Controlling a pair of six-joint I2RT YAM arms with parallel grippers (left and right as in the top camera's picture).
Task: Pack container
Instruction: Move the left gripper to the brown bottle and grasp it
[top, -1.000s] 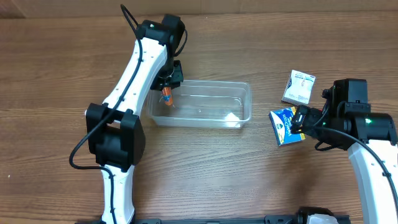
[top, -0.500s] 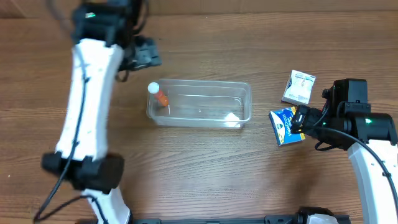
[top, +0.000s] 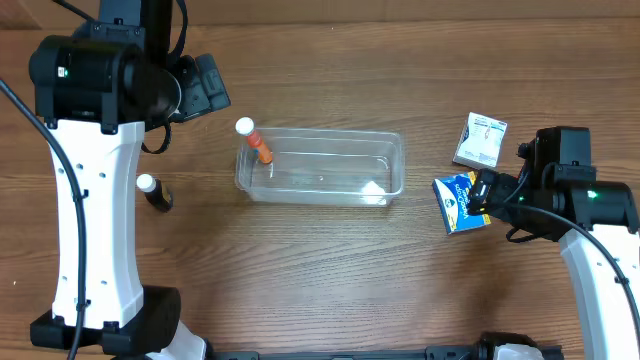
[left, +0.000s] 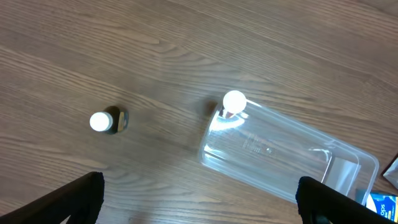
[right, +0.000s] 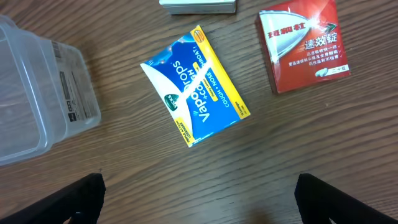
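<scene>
Left pincer (left: 200, 202) is held wide, empty; container (left: 280, 155) is seen ahead of it, apart. Right pincer (right: 199, 199) is likewise spread wide; container is found off to its left.

Looking down past my right gripper (right: 199, 208), I see my two dark fingers (right: 78, 198) only as tips in the bottom corners, spread wide with nothing between them but wooden table (right: 298, 143). A blue and yellow box (right: 194, 85) of cough drops lies flat near the middle, turned at an angle. To its upper right, a little apart, a red box (right: 303, 45) with white lettering lies flat too. A pale box (right: 198, 5) is cut off by the top edge, so only its lower side shows. At the left, one rounded corner of the clear container (right: 43, 93) comes in, with a small printed label on its wall.
</scene>
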